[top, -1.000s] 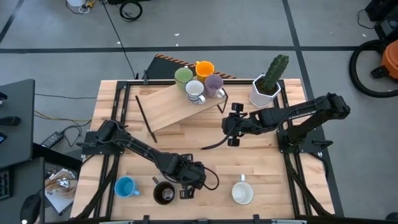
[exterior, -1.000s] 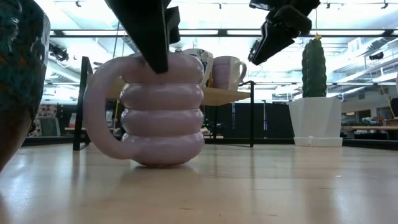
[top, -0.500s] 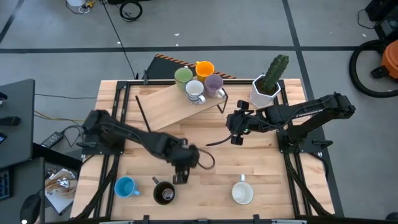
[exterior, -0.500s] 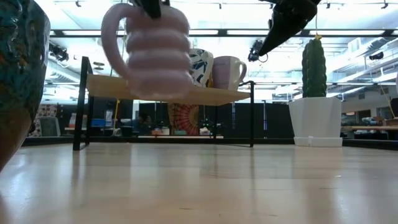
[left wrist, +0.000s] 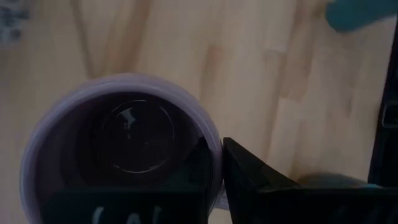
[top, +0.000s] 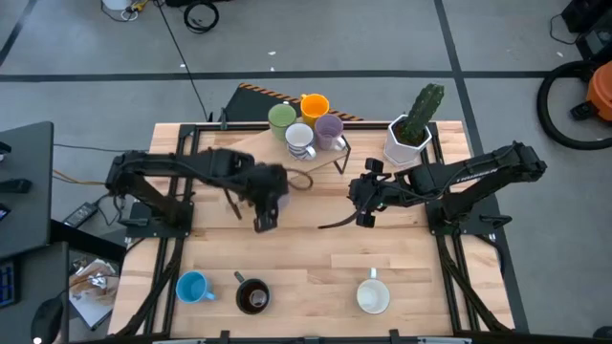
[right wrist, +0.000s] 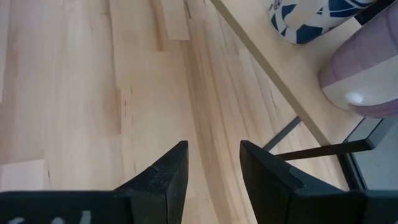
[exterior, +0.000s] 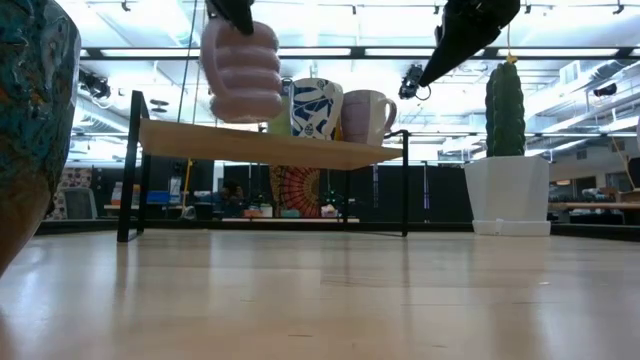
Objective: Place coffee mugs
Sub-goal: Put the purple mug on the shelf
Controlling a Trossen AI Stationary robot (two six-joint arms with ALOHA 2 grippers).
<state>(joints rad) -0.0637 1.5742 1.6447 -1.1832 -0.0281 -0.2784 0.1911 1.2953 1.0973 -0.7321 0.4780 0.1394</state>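
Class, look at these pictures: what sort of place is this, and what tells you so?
Probably a robotics lab or workshop: two robot arms at a wooden table, bare concrete floor with cables, and ceiling strip lights over desks behind.

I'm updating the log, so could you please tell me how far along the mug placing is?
Done: four mugs, green, orange, patterned white and lilac, stand on the raised wooden shelf. In hand: the left claw carries a ribbed lilac mug above the shelf. Left: blue, dark brown and white mugs on the table.

Left gripper fingers clamped — right gripper fingers apart.
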